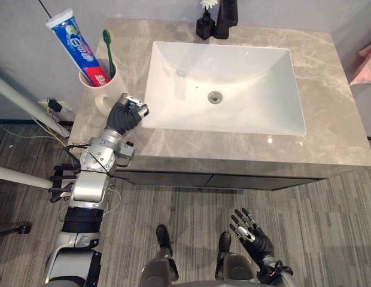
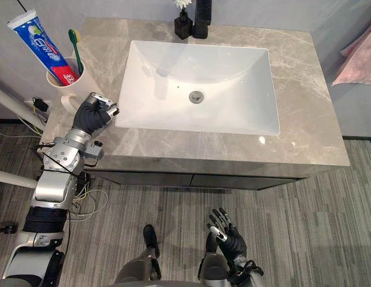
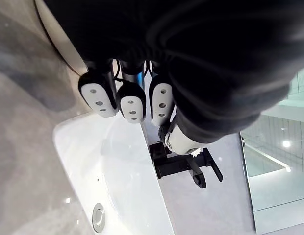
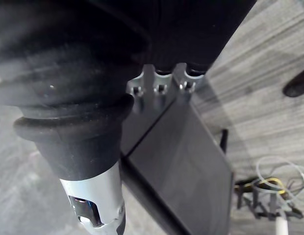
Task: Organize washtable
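Bench [image 1: 329, 119]: grey marble top with one white sink [image 1: 245, 78] set in it and a single drain [image 1: 215, 97] in the middle of the basin.
Cup [image 1: 102, 98]: one, cream, on the bench's left side, left of the sink.
In the cup: one toothpaste tube [image 1: 75, 42], leaning out to the left, and one green toothbrush [image 1: 109, 51], upright beside it.
Back edge: one black faucet [image 1: 226, 18] behind the sink, with one small black bottle [image 1: 204, 27] holding a white flower just left of it.
Right side: a pink cloth [image 1: 366, 66] at the edge of the view, past the bench's end.
Left hand [image 1: 127, 112]: over the bench between cup and sink rim, just beside the cup; fingers curled into a fist with nothing in them.
Right hand [image 1: 250, 230]: low, in front of the bench above the floor [image 1: 329, 227], fingers straight and spread, holding nothing.
In the way: nothing lies between the left hand and the cup.
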Controlling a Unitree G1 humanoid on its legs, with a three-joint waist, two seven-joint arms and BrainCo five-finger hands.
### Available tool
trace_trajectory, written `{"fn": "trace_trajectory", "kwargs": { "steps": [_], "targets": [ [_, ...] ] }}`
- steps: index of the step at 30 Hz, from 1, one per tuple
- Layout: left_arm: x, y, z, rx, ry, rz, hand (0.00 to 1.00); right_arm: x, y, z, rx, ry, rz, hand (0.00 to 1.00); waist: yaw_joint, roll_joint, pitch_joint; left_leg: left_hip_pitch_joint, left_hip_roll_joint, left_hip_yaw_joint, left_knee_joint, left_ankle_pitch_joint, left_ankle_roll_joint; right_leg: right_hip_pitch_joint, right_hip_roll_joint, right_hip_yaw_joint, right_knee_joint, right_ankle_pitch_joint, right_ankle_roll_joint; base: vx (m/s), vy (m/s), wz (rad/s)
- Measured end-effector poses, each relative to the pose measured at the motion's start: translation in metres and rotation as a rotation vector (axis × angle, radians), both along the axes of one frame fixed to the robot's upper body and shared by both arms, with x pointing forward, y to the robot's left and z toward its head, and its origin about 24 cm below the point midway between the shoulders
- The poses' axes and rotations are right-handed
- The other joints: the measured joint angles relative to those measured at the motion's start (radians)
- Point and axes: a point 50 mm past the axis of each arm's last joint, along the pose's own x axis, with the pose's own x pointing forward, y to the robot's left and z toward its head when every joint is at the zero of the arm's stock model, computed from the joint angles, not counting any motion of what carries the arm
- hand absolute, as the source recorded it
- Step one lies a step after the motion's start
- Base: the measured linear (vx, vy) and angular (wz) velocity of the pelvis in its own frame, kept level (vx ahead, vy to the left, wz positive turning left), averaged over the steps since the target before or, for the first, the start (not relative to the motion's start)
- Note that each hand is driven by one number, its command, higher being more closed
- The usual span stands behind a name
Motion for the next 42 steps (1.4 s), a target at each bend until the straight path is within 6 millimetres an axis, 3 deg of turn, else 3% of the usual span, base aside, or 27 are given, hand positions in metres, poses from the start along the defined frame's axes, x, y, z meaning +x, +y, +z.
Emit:
{"fn": "trace_trajectory", "kwargs": {
  "steps": [4, 8, 15, 20, 25, 37, 42],
  "targets": [
    [-0.003, -0.012, -0.002, 0.019, 0.001, -0.048, 1.0, 0.0, 0.001, 0.0, 0.001, -0.001, 0.002, 0.0, 0.001, 0.0, 0.0, 0.0, -0.001, -0.003, 0.0, 0.0, 0.0, 0.003, 0.0, -0.003, 0.0, 0.0, 0.0, 0.0, 0.0, 0.01],
    [-0.033, -0.052, 0.002, 0.023, -0.05, -0.262, 1.0, 0.002, 0.002, 0.001, 0.003, -0.005, 0.006, 0.0, 0.002, 0.001, 0.0, 0.009, -0.002, -0.006, 0.0, 0.0, 0.0, 0.011, -0.001, -0.006, -0.001, 0.0, 0.0, 0.0, 0.0, 0.0],
    [-0.062, -0.058, 0.006, -0.036, -0.066, -0.395, 1.0, 0.002, 0.001, 0.001, 0.001, -0.006, 0.008, 0.0, 0.002, 0.016, -0.005, 0.02, -0.004, -0.015, 0.0, 0.0, 0.0, 0.03, -0.002, -0.017, -0.002, -0.001, 0.0, 0.0, 0.003, 0.03],
    [-0.081, -0.051, 0.005, -0.089, -0.068, -0.447, 1.0, 0.001, -0.004, 0.0, -0.019, -0.004, 0.016, 0.0, 0.025, 0.043, -0.022, 0.027, -0.006, -0.025, 0.0, 0.003, 0.003, 0.046, -0.002, -0.031, -0.009, -0.002, 0.0, 0.0, 0.009, 0.06],
    [-0.093, -0.025, -0.002, -0.107, -0.057, -0.339, 1.0, -0.001, -0.007, -0.004, -0.034, 0.008, 0.016, 0.0, 0.03, 0.055, -0.04, 0.038, -0.007, -0.03, 0.0, 0.004, 0.003, 0.064, -0.001, -0.037, -0.018, -0.005, -0.002, -0.01, 0.001, 0.03],
    [-0.108, 0.009, -0.021, -0.147, -0.029, -0.092, 1.0, -0.004, -0.007, -0.007, -0.033, 0.023, 0.004, 0.0, 0.033, 0.041, -0.073, 0.038, -0.009, -0.052, -0.002, 0.009, 0.005, 0.079, 0.0, -0.059, -0.018, -0.011, -0.012, -0.01, 0.004, 0.05],
    [-0.109, 0.01, -0.026, -0.153, -0.025, -0.04, 1.0, -0.004, -0.005, -0.007, -0.037, 0.027, 0.008, 0.0, 0.033, 0.025, -0.082, 0.038, -0.009, -0.051, -0.007, 0.009, 0.005, 0.078, -0.001, -0.059, -0.018, -0.012, -0.012, 0.0, 0.0, 0.0]
  ]
}}
